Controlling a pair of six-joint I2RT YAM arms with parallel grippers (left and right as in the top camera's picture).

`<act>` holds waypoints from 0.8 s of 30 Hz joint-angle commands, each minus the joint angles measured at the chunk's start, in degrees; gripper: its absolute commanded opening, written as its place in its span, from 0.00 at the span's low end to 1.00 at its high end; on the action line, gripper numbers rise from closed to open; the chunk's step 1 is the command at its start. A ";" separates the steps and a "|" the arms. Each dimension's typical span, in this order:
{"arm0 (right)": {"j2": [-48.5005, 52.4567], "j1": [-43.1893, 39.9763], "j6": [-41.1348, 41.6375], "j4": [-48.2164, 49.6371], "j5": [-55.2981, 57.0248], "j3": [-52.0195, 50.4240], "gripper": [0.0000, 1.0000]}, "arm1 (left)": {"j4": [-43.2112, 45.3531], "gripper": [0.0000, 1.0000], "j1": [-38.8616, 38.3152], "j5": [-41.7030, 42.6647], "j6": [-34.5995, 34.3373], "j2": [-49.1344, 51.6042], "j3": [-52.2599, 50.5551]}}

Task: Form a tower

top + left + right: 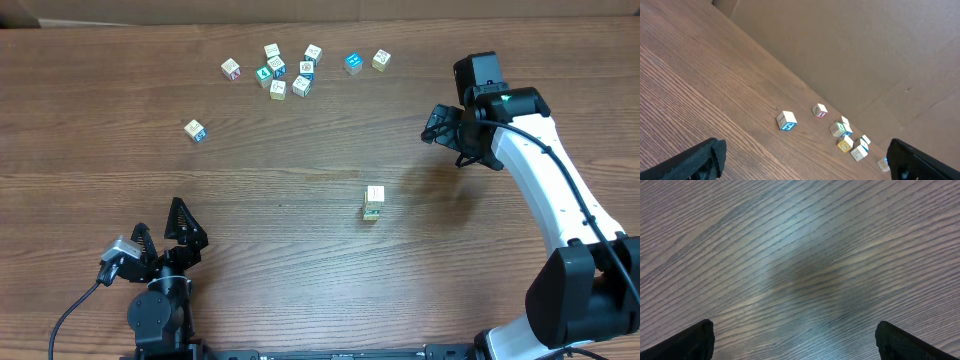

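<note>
The tower point(374, 201) stands upright on bare wood, one cube wide, with its cream top face up. It sits ahead of the right gripper point(436, 124) and off to one side, nearer the table's front edge, with a clear strip of table point(300, 290) between them. Nothing touches it, and open wood surrounds it on every side.

The right gripper has its jaws spread wide and carries nothing. Its wrist view shows only wood grain between the two dark fingertips point(700, 337).

The left gripper point(160, 228) is well apart from the tower, raised near the front edge. Its jaws are also spread wide and empty. From it, the tower lies across a long run of open table toward the other arm.

Straight out from the left gripper a single loose cube point(195, 130) sits alone. Beyond that, a cluster of loose cubes point(290, 70) lies close to the far edge, where a cardboard wall point(850, 45) rises behind the table. The cluster is well away from both grippers and from the tower.
</note>
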 commanded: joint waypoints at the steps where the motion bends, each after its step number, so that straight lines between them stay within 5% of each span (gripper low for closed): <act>1: -1.01 0.11 -0.02 0.17 0.96 -0.24 1.00 | -0.04 1.00 -0.31 -0.33 1.09 -0.66 -0.22; 24: -24.48 0.22 -0.02 0.15 0.96 -0.24 1.00 | -0.04 1.00 -0.31 -0.33 1.09 -0.61 -0.22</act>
